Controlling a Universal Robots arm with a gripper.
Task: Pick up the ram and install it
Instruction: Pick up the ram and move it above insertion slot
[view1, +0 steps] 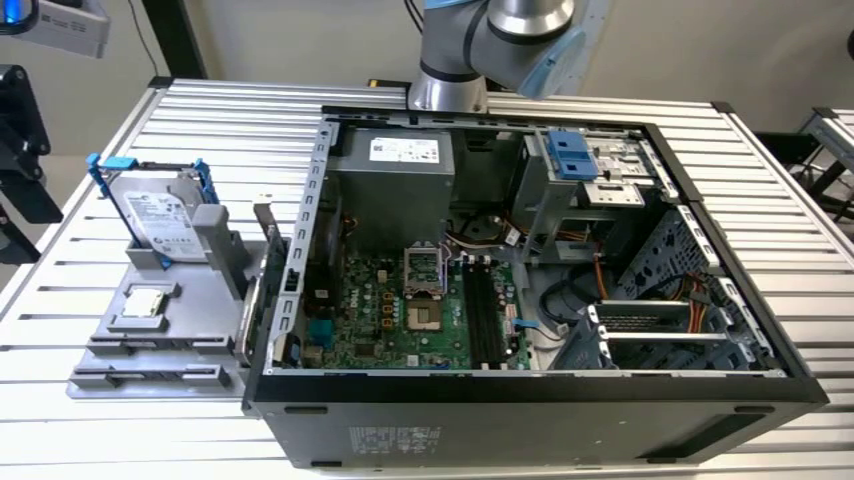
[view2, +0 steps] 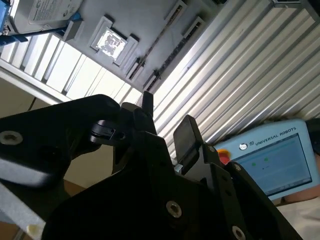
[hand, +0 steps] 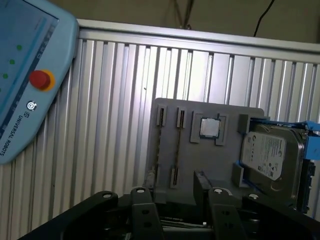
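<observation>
Two fingers (hand: 145, 215) spread apart, empty — ram (hand: 178, 145), thin dark strip, edge-up in tray (hand: 220, 160)

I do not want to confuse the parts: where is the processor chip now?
At the exterior view's left, the processor chip lies on the grey holder beside the hard drive, outside the computer case.

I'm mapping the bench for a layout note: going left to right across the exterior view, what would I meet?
Hard drive in its blue frame → grey power supply → blue drive-bay bracket.
</observation>
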